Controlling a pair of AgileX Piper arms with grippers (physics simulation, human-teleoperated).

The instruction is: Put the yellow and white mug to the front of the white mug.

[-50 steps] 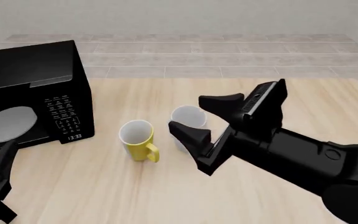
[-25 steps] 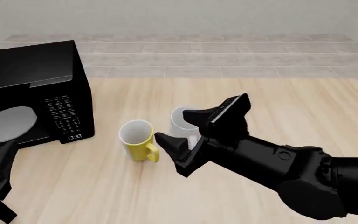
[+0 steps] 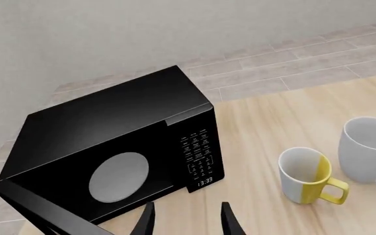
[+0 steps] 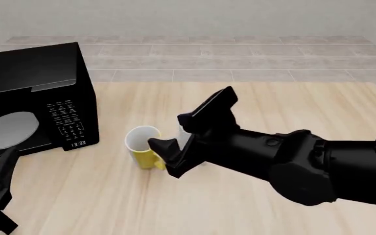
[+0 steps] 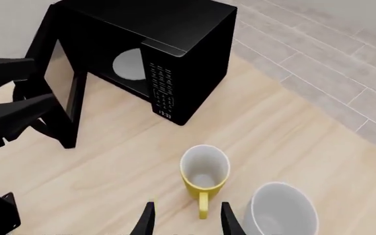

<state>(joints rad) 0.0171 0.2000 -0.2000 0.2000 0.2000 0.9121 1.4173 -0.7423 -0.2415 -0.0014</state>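
While my right gripper (image 5: 184,219) hangs over yellow mug (image 5: 204,175) handle | jaws wide | white mug (image 5: 281,214) at its 3 o'clock | left gripper (image 3: 186,220) jaws wide

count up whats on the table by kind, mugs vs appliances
Mugs: 2, the yellow and white mug and the white mug
Microwaves: 1, the black microwave, door open
Total: 3
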